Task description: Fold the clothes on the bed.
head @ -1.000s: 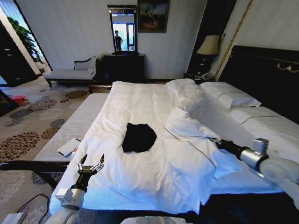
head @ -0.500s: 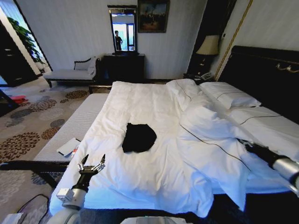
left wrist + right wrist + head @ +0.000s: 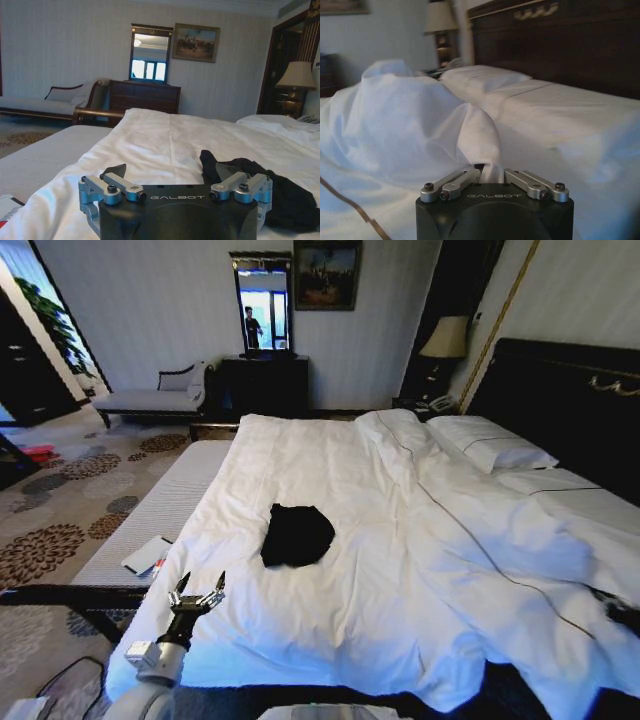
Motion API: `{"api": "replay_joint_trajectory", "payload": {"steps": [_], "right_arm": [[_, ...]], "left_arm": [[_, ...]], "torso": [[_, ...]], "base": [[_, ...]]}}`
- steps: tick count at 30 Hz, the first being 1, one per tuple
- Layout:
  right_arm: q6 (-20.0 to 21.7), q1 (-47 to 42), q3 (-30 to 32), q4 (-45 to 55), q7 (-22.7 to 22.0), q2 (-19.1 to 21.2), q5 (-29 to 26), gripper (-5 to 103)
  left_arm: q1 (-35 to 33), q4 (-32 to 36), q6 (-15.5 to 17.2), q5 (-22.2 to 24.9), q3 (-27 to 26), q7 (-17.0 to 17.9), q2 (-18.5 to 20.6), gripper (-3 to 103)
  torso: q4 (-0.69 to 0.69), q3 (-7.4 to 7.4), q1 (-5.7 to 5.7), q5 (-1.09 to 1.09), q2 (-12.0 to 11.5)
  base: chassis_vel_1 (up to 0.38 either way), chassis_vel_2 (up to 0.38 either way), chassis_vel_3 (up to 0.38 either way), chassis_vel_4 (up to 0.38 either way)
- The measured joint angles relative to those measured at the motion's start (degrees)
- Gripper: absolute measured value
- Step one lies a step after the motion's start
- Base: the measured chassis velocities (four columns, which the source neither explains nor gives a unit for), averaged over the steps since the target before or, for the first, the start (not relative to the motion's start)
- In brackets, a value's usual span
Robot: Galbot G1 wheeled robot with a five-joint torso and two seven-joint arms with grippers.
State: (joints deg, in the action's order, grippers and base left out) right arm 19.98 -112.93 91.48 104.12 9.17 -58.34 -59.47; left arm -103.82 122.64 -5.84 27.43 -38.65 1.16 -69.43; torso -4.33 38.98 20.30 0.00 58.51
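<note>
We see the black clothes [image 3: 296,535] lying crumpled mid-bed [image 3: 330,470] on the white duvet [image 3: 470,560]. Our left gripper [image 3: 196,598] hovers spread at the near edge, while our right gripper [image 3: 491,172] pinches a duvet fold

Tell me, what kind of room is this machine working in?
Most likely a hotel bedroom. A large bed with a white duvet and pillows stands against a dark headboard, a lamp sits beside it, and a dresser with a mirror faces a patterned carpet.
</note>
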Motion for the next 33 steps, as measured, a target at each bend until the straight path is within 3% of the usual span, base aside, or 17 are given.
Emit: {"api": "replay_joint_trajectory", "payload": {"steps": [7,13,20,23,28,33], "right_arm": [[0.21,-1.05,5.77,-4.68,0.0,0.05,-1.09,1],[0.6,-0.97,7.67,-6.88,-0.12,-1.49,-0.49,1],[0.07,-0.55,8.92,-12.14,0.07,-0.45,0.47,1],[-0.26,-0.25,8.46,-12.71,0.13,-0.59,1.43,1],[-1.39,1.47,4.11,-14.05,-0.34,-4.3,4.89,1],[-3.55,2.75,0.19,-17.99,-0.27,-8.21,7.1,1]], "left_arm": [[0.18,-1.69,-0.13,0.27,0.41,0.05,0.19,100],[0.71,-2.36,-0.13,0.56,0.59,0.12,0.06,100],[0.34,-2.72,-0.15,0.59,0.62,0.19,-0.14,100],[0.09,-2.68,-0.18,0.47,0.51,0.28,-0.3,100],[-0.03,-2.14,-0.07,0.1,0.41,0.65,-0.5,100],[-1.93,-1.88,-0.38,-0.48,0.06,0.68,-0.93,100]], "torso": [[0.0,0.0,0.0,-0.01,0.0],[0.01,0.0,0.0,0.0,0.0],[0.03,0.0,0.0,0.01,0.0],[0.02,0.0,0.0,-0.01,0.0],[-0.01,0.0,0.0,0.0,0.0],[0.06,0.0,0.01,0.0,0.0]], "base": [[0.0,0.0,0.0,0.0],[0.0,0.0,0.0,0.0],[0.0,0.0,0.0,0.0],[0.0,0.0,0.0,0.0],[0.0,0.0,0.0,0.0],[0.0,0.0,0.0,0.0]]}}
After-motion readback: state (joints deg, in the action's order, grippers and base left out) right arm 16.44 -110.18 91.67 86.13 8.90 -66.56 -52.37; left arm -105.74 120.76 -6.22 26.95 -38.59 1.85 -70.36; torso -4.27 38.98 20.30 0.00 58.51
